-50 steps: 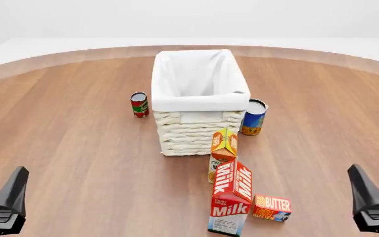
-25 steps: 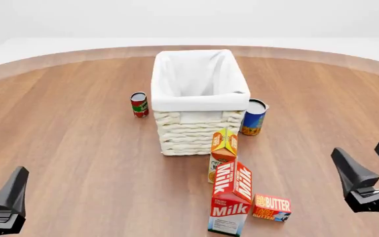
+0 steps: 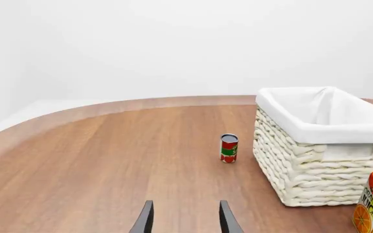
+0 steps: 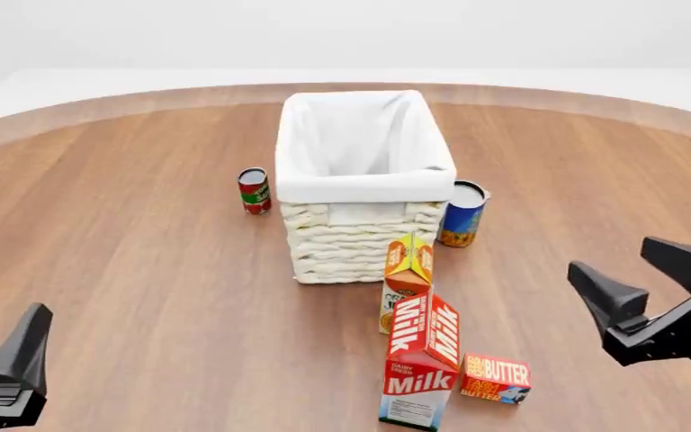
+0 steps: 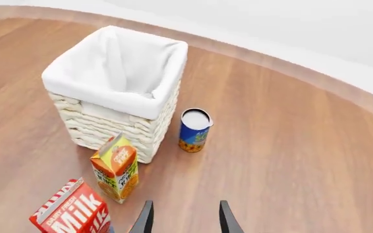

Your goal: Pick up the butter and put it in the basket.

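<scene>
Approach step, nothing grasped. Right gripper (image 4: 646,274), fingers spread and empty, hangs near the butter (image 4: 496,378), which lies beside the milk carton (image 4: 421,371); next it must drop over the box. Left gripper (image 3: 185,221) idle, parted, empty. Farther back, basket (image 4: 363,184): only liner visible inside.

Through my right wrist camera I see my right gripper (image 5: 185,218) with its two dark fingers parted over bare wooden table (image 5: 290,145). Ahead stands the basket (image 5: 118,92), white liner folded over its rim. A blue can (image 5: 194,130) sits just beside it, the orange juice carton (image 5: 116,167) stands near its front wall, and the milk carton (image 5: 73,209) is nearest me.
</scene>
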